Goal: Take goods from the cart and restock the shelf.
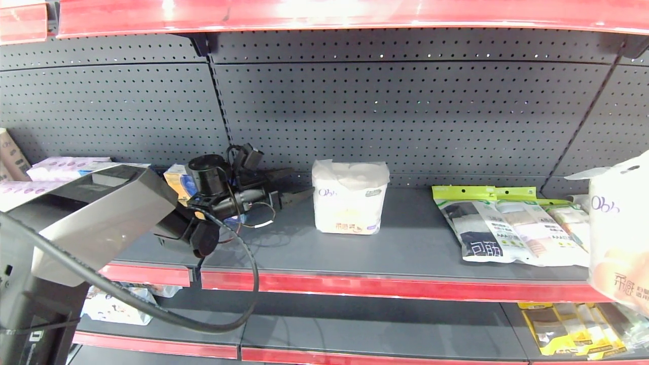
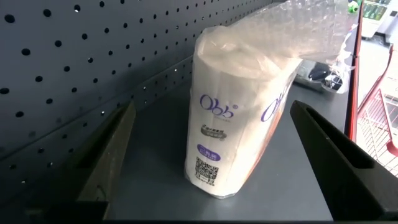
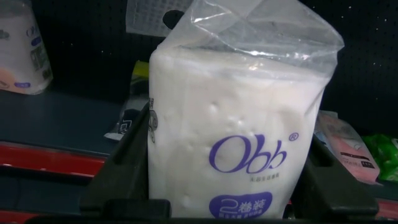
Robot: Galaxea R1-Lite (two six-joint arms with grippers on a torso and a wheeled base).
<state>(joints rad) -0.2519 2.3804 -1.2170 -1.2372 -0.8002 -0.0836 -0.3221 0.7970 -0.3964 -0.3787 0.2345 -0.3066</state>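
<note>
Two white plastic-wrapped tissue packs (image 1: pixel 350 203) show in the head view: one at centre, the second pack (image 1: pixel 621 228) at 3 o'clock. Three flat green-topped garment bags (image 1: pixel 512 228) overlap toward 3 o'clock. At 4 o'clock lie yellow-edged clear packets (image 1: pixel 568 329), at least two.

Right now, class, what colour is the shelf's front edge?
The front edge is red, clearest in the head view.
</note>
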